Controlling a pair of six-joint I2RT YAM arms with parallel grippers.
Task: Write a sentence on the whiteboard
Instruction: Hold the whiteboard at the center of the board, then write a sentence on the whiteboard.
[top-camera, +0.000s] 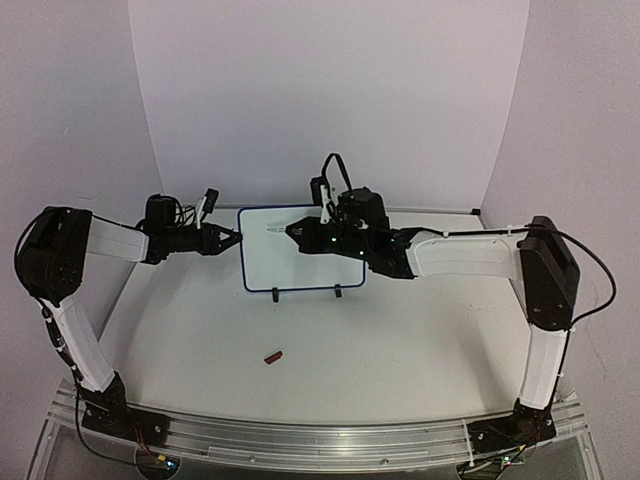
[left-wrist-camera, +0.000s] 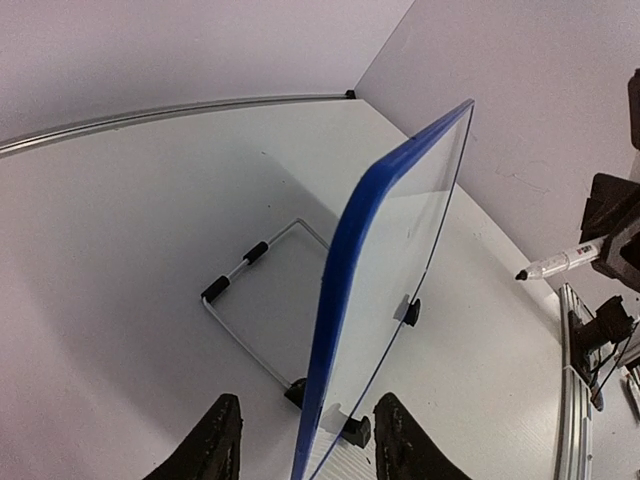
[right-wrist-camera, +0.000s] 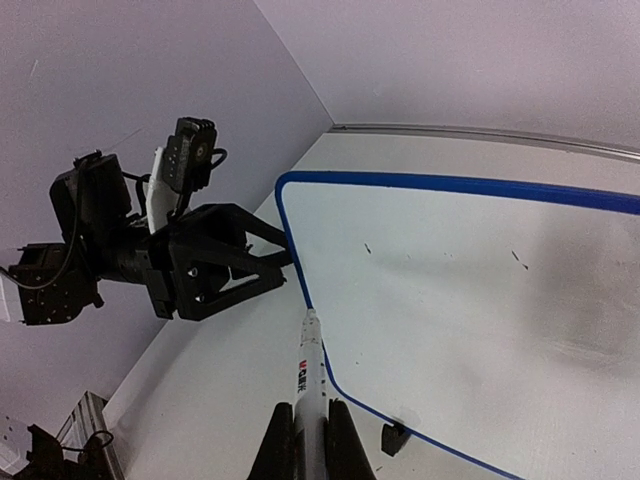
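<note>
Currently, board: I see it standing upright on the table, between the two arms and toward the back wall, with its face turned to the arm bases.
Board look: a small white rectangle with rounded corners and a thin blue frame. Two black feet sit at the bottom edge, and a wire stand lies on the table behind it.
Board face: nearly all plain white on my right wrist camera. The only marks I can make out are two short dark ticks in the upper half.
Left claw: fingers apart, one on each side of the board's left edge. My left wrist view shows a gap on both sides, so it is not pinching the frame.
Right claw: clamped on the barrel of a marker.
Marker: white body, dark tip aimed at the board's upper left part, just beside the frame. I cannot tell whether the tip touches the face.
Table extras: a small dark red piece lies in front of the board, well apart from it.
</note>
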